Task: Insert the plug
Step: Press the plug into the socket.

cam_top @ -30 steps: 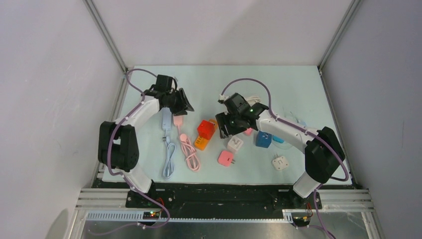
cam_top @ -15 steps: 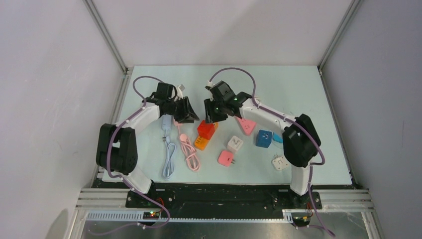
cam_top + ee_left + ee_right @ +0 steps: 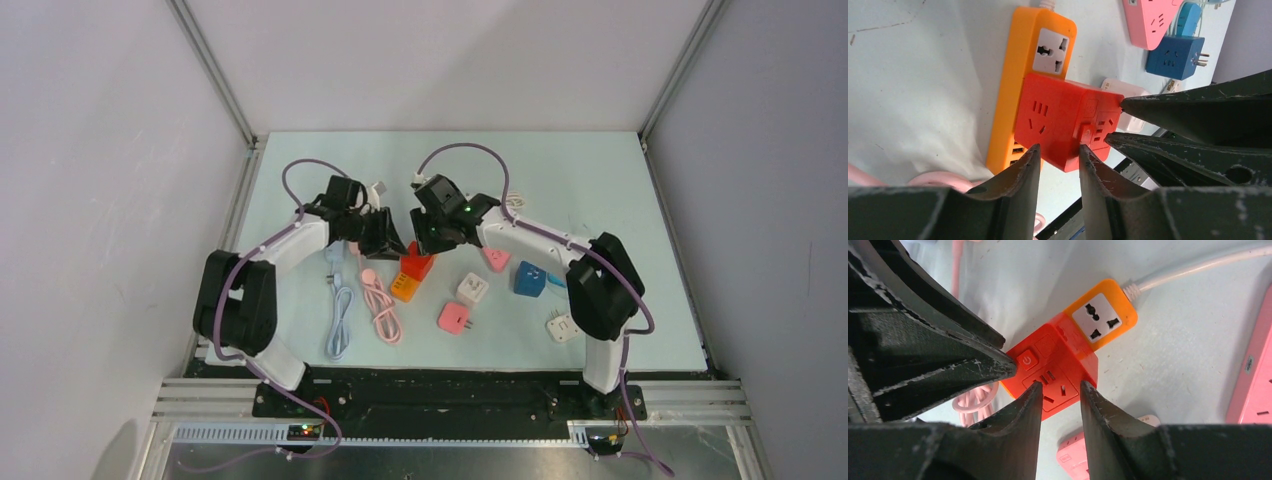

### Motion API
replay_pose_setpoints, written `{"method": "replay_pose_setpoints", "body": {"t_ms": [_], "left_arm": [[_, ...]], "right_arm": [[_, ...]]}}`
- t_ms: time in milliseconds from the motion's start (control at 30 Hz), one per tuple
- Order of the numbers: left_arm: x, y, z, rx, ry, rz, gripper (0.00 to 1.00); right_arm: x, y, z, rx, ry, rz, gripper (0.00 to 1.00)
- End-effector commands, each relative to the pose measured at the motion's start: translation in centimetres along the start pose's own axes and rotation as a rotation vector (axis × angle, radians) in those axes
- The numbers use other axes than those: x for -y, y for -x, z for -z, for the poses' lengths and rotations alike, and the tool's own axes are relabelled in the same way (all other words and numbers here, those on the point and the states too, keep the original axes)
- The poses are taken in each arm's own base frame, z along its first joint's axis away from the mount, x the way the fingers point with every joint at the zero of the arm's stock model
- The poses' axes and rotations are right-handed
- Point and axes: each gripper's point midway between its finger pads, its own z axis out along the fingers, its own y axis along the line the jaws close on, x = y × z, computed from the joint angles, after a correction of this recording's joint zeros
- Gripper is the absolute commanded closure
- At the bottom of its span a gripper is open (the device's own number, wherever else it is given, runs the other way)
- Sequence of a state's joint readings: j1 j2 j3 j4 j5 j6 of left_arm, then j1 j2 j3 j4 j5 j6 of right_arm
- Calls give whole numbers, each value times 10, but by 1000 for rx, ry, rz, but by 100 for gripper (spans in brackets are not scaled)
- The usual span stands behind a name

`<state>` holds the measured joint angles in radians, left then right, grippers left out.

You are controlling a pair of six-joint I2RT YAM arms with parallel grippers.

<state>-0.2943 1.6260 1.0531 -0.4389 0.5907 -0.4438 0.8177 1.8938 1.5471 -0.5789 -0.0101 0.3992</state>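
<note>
- At mid-bench [image 3: 600,170], the red cube adapter [image 3: 415,262] sits on the orange power strip [image 3: 403,290], with one socket of the strip bare beside it.
- The left gripper [image 3: 1059,150] reaches in from the left and the right gripper [image 3: 1060,385] from the right, their tips nearly meeting over the cube.
- Both pairs of jaws stand narrowly parted and hold nothing; the cube shows beyond each gap.
- Whether the prongs are fully home cannot be told from these angles; the cube looks roughly level on the strip.
- To finish well, one arm should probably steady the strip while the other presses squarely down on the cube, away from its power button, so that nothing tips or slides.
</note>
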Motion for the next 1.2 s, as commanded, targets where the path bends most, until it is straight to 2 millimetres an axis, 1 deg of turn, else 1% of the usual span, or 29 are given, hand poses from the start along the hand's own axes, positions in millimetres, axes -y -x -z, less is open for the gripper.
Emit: {"method": "replay_pose_setpoints", "body": {"t_ms": [0, 100, 267, 433, 500, 600, 667, 767, 867, 900, 1000, 1033, 1067, 1100, 1133, 1167], "left_arm": [[11, -3, 11, 29, -32, -61, 62], [5, -16, 11, 8, -23, -48, 64], [-11, -31, 5, -17, 20, -16, 68], [-25, -34, 0, -24, 76, 16, 71], [-28, -35, -3, -30, 86, 28, 72], [-29, -36, -5, -38, 88, 33, 72], [-28, -34, -5, -33, 87, 25, 72], [-27, -29, -5, -25, 91, 19, 71], [-20, -21, -4, -13, 76, 12, 70], [-18, -19, -2, -6, 72, 10, 69], [-9, -9, 3, 20, 61, -8, 65], [-6, -6, 6, 28, 58, -14, 63], [-1, 0, 9, 42, 52, -24, 62], [5, 7, 13, 62, 43, -36, 59], [9, 11, 17, 75, 38, -42, 56], [16, 18, 21, 91, 29, -52, 55]], "right_arm": [[17, -56, -2, -142, -104, 53, 62], [16, -67, -2, -149, -123, 101, 62], [13, -80, -8, -173, -140, 172, 61], [6, -88, -15, -192, -131, 188, 60], [9, -96, -21, -223, -141, 185, 60], [16, -106, -24, -257, -163, 178, 60], [18, -108, -24, -260, -166, 169, 60], [19, -101, -21, -246, -151, 122, 60], [15, -85, -15, -201, -115, 91, 57], [12, -78, -10, -179, -101, 88, 56], [1, -59, 4, -117, -44, 81, 47], [-3, -51, 13, -89, -26, 81, 45], [-7, -42, 22, -57, -9, 78, 41], [-11, -39, 26, -50, 17, 74, 37], [-13, -33, 35, -27, 32, 71, 35], [-13, -31, 39, -22, 39, 66, 32]]}}
